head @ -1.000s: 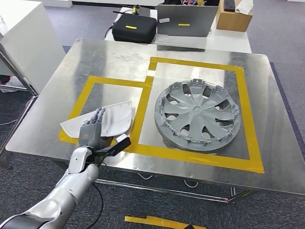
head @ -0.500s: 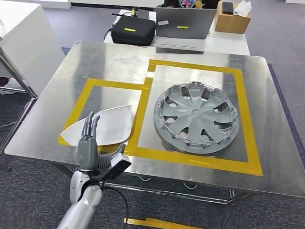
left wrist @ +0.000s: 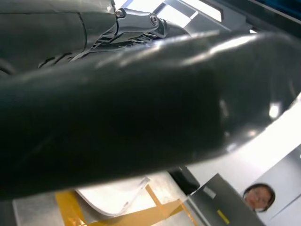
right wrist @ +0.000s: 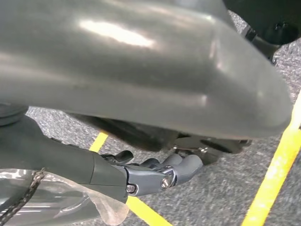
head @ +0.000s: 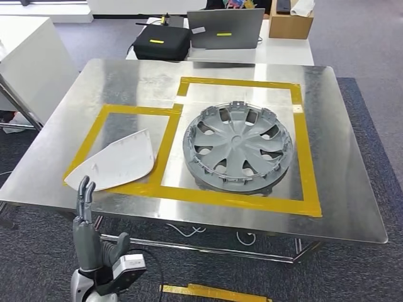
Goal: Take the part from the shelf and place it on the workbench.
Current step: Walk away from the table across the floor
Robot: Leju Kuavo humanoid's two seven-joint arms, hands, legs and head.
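The white curved part (head: 114, 165) lies flat on the metal workbench (head: 342, 176), inside the left yellow-taped square, with its pointed end over the tape's near left corner. My left hand (head: 88, 236) is in front of and below the bench's near edge, fingers straight and pointing up, holding nothing and apart from the part. In the left wrist view the part (left wrist: 113, 197) shows past the dark hand (left wrist: 142, 108). My right hand (right wrist: 160, 174) hangs over the carpet floor with nothing in it, fingers loosely apart.
A grey wheel cover (head: 237, 148) lies in the right taped square. Behind the bench stand a black case (head: 155, 41), a laptop (head: 223, 28) and a cardboard box (head: 289, 19). A white cabinet (head: 28, 63) is at the left. A person (left wrist: 258, 197) is beyond the bench.
My left hand has come off the white part, drawing back towards me and dropping below the bench edge. The part stays on the bench. The camera view has shifted.
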